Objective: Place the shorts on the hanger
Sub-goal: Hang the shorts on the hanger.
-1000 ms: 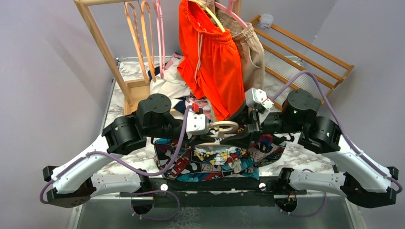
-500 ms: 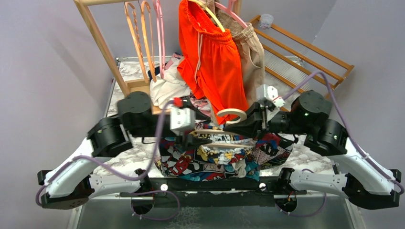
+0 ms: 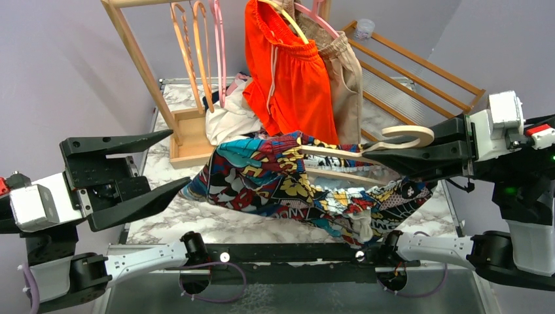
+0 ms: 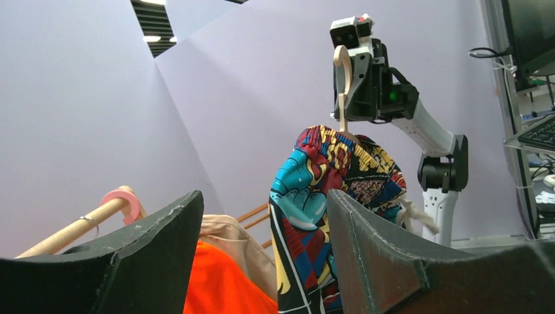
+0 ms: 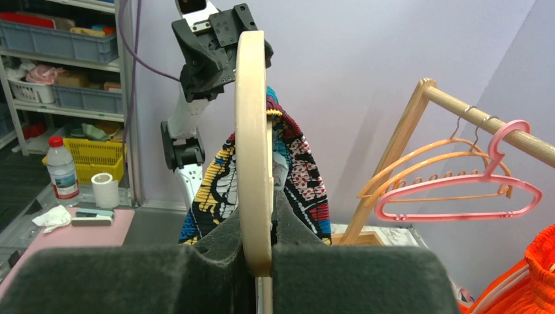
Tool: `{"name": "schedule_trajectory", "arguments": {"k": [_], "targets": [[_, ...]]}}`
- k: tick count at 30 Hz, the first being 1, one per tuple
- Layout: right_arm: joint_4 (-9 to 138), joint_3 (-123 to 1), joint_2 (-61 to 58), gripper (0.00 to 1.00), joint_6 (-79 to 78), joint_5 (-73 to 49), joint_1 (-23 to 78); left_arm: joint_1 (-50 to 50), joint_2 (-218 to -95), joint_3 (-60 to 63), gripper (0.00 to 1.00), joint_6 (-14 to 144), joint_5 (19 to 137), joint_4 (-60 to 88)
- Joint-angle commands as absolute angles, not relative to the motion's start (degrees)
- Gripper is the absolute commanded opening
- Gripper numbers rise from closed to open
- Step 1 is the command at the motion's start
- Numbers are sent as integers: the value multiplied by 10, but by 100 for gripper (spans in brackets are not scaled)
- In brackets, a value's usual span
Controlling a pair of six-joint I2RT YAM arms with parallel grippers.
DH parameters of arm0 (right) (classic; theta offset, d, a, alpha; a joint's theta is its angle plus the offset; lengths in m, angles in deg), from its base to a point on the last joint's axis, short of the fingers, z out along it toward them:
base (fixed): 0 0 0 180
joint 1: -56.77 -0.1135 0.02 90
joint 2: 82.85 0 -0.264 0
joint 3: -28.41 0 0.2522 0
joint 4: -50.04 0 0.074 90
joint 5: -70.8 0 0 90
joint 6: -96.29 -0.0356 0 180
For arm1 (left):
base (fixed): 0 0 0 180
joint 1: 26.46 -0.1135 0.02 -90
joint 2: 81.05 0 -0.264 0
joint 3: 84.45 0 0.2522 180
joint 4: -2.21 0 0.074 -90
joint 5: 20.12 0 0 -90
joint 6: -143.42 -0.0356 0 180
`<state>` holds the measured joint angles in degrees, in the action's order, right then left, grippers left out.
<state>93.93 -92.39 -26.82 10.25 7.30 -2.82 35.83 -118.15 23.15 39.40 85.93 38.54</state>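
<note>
Cream hanger: 1, in right tool | shorts: 1, draped

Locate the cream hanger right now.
Top view, right of centre: the hanger is gripped in the right gripper above the table. The shorts are draped over it, just in front of the hanging orange shorts.

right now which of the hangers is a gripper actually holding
The cream hanger, clamped in the right gripper with the comic-print shorts draped over it. The orange hangers and pink hangers hang on the wooden rail.
</note>
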Motion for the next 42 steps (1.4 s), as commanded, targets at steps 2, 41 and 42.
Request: {"name": "schedule_trajectory", "arguments": {"k": [2,41,42], "targets": [[966,-941,-241,1,121,72,-30,358,-1204,228,72,393,829,377],[1015,-876,-271,1,152,-16,-30,359,-1101,5,60,420,650,499],[1014,-874,-271,1,151,-16,-30,359,-1098,-1,60,420,645,503]]}}
